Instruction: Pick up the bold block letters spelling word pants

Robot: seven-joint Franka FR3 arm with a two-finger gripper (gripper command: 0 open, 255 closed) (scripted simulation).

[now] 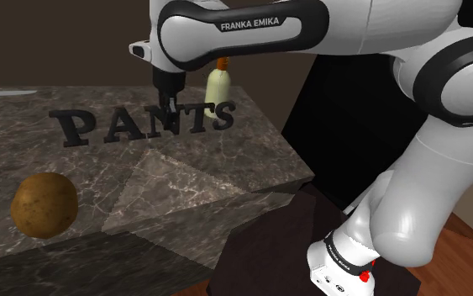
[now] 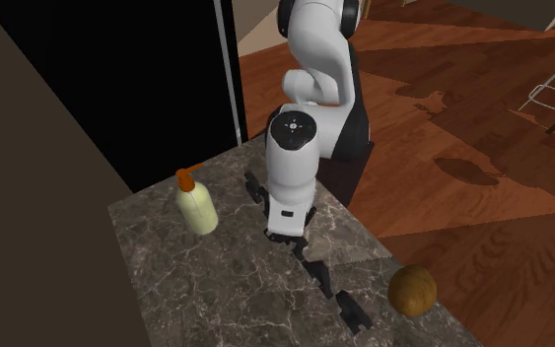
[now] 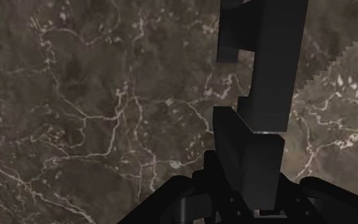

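Shoulder view: the black block letters (image 1: pixel 197 122) stand upright in a row on the marble worktop (image 1: pixel 184 181), parallel to its stand-side edge. The gripper (image 1: pixel 172 94) is low over the N and T, and a pale bottle (image 1: pixel 218 86) stands behind, toward the far edge.

Second exterior view: the gripper (image 2: pixel 293 237) sits over the middle of the row.

Wrist view: a black letter stroke lies right against the gripper, and I cannot tell whether the claw is apart or clamped.

The step in hand looks like the grasp. The next move calls for a sure clamp and then a straight lift.
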